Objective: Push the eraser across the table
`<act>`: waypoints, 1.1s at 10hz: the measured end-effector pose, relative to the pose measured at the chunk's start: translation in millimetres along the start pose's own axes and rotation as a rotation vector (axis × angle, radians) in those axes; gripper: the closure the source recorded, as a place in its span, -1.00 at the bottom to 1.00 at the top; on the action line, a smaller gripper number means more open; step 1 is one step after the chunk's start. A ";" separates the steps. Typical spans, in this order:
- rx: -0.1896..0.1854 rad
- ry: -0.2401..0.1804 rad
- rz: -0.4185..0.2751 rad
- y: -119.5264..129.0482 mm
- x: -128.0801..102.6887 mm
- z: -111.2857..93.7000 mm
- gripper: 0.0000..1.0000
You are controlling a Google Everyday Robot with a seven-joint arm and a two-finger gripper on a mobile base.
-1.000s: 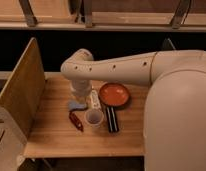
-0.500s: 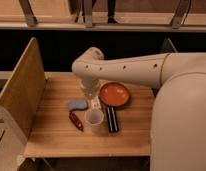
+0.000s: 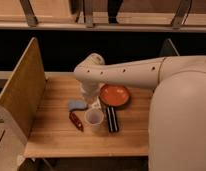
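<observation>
The eraser point(image 3: 97, 104) is a small whitish block on the light wooden table point(image 3: 56, 135), between the blue-grey pad point(image 3: 77, 105) and the orange plate point(image 3: 114, 95). Only part of it shows. My gripper point(image 3: 89, 96) hangs down from the white arm point(image 3: 126, 74) and sits right at the eraser's far left end, covering that end. I cannot tell whether it touches the eraser. The clear plastic cup point(image 3: 94, 118) stands just in front of the eraser.
A dark red-brown object point(image 3: 76, 121) lies left of the cup and a black oblong object point(image 3: 112, 119) lies right of it. An upright wooden side panel point(image 3: 23, 85) closes the table's left side. My white body point(image 3: 181, 125) fills the right.
The arm has moved slightly to the right. The gripper has moved from above the blue-grey pad to the eraser's end. The objects on the table stay where they were.
</observation>
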 end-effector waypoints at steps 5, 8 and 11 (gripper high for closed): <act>0.057 0.090 0.140 -60.4 13.9 45.1 1.00; 0.191 0.218 0.194 -95.7 39.7 62.4 1.00; 0.240 0.243 0.194 -90.5 34.2 58.3 1.00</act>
